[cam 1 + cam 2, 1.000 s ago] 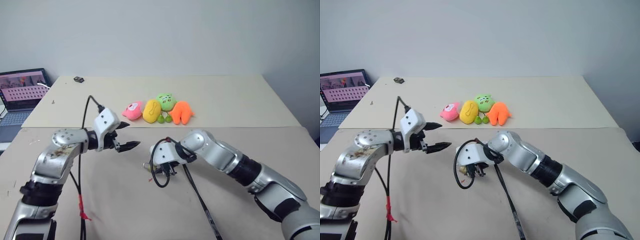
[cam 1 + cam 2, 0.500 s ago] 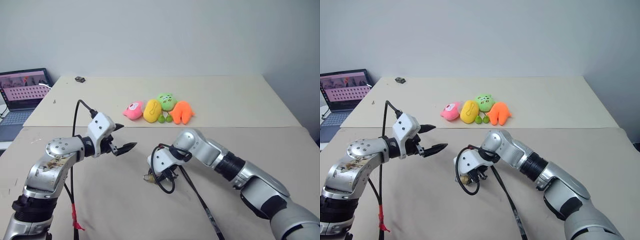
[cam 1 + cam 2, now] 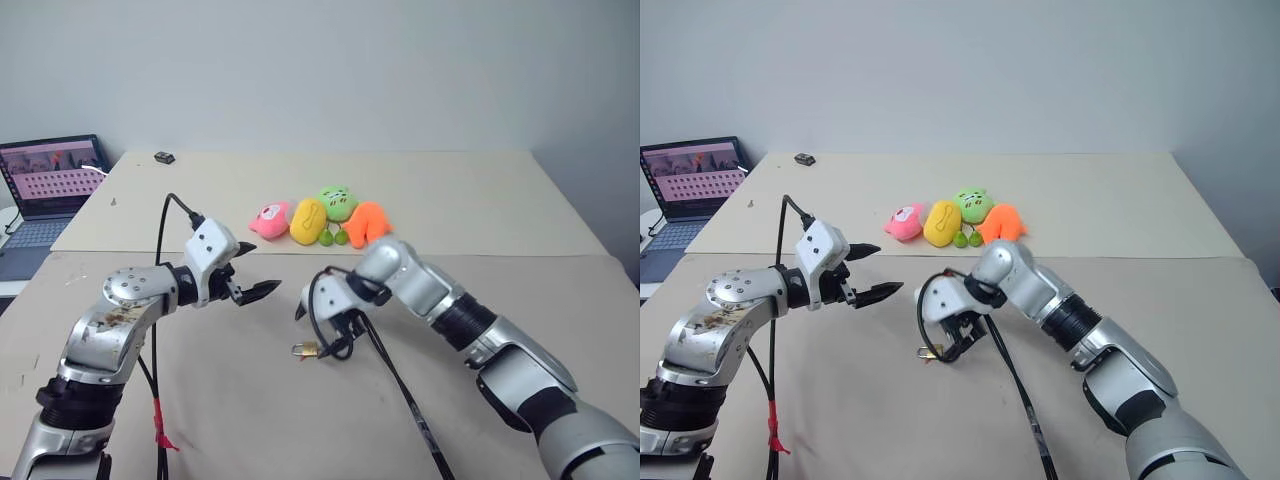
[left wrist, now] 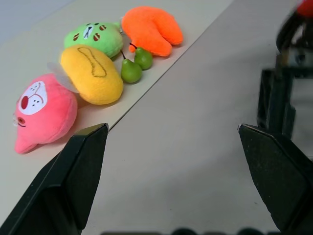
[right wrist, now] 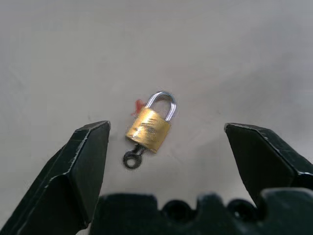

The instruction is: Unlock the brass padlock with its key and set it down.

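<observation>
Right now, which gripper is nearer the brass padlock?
Right. The right gripper hangs just above the brass padlock; the left gripper is off to its left, higher.

Even, soft, bright light falls from above, shadows on the tabletop (image 3: 480, 210) are faint, no glare shows, and the right end effector (image 5: 171, 161) looms dark and slightly soft-edged up close.

Padlock (image 5: 148, 129) on table (image 3: 480, 200), key (image 5: 132, 157) seemingly in it.
</observation>
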Tool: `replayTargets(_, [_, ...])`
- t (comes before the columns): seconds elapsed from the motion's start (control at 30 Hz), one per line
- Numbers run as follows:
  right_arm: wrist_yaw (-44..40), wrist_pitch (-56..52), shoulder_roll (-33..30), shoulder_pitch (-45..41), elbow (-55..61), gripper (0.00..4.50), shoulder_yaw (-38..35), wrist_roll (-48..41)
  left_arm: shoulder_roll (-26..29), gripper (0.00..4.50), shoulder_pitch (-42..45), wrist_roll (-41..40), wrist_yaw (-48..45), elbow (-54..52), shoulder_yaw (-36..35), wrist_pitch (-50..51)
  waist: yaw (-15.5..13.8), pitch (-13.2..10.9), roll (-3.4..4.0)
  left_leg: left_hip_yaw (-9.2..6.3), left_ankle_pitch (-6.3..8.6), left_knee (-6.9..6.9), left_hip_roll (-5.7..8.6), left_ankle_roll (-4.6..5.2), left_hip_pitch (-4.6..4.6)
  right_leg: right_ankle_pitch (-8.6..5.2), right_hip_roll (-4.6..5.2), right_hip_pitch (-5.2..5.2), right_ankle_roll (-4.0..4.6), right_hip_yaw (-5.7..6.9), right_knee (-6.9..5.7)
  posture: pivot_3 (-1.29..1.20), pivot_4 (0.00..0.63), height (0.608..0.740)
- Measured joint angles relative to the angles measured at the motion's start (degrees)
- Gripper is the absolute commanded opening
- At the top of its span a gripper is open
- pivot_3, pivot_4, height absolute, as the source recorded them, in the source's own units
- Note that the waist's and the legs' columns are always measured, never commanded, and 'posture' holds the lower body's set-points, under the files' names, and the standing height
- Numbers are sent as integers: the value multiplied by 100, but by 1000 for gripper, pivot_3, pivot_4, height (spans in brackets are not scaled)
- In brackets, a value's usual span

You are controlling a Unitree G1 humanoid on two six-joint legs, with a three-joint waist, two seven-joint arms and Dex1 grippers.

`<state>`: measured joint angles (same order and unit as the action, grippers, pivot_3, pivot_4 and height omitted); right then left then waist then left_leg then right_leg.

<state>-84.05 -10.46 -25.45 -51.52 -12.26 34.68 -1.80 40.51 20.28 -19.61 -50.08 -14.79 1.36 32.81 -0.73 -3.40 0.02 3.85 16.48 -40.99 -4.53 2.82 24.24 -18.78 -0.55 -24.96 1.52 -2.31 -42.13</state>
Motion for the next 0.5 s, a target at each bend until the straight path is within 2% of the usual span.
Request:
replayTargets(0.17, [-114, -1493, -773, 188, 1047, 4438, -1018, -825, 88, 4500, 110, -4, -863, 272, 450, -399, 2, 0, 2, -3, 3, 5, 16, 5, -4, 1, 17, 14, 1, 5, 9, 0, 150, 640])
replayTargets(0.37, [843, -3076, -803, 969, 2076, 4438, -1999, -1648, 57, 4500, 136, 59, -1881, 630, 1114, -1145, 61, -1, 3, -4, 4, 11, 13, 7, -6, -7, 2, 13, 14, -11, 13, 0, 150, 640])
replayTargets(0.5, [1408, -3619, -933, 1283, 2664, 4438, -2415, -1955, 47, 4500, 150, 186, -2349, 987, 1376, -1471, 58, -2, 3, -2, 4, 15, 13, 9, -21, -9, -4, 30, 13, -9, 16, 0, 150, 640])
